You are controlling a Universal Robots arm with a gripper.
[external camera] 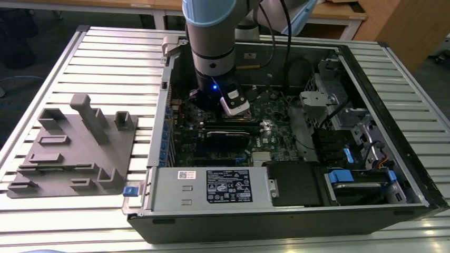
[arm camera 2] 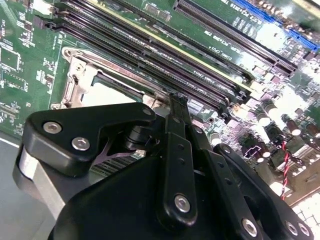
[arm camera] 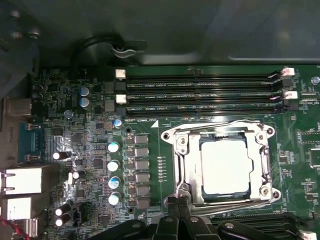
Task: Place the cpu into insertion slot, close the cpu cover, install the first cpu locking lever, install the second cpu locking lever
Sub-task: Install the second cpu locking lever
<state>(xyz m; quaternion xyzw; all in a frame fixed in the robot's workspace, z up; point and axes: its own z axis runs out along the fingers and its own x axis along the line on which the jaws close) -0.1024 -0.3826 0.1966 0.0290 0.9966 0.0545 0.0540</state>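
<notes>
Pinching nearly together, fingers perhaps touch cpu cover.

cpu: seated in the insertion slot, under the cpu cover.
memory slots: beside the socket.
gripper: at the socket's edge.
computer case: on the table.

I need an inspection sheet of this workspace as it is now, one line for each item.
Surface: slatted metal table carrying an open computer case.
Job's things: cpu lies in the insertion slot; cpu cover appears closed, framing it.
Clutter: grey fixture block at the exterior view's left.
Grippers: gripper at the socket's edge; the jaws are shut.
Cables: black cable inside the case; red twisted wires.
Surroundings: wooden desks behind the table.
</notes>
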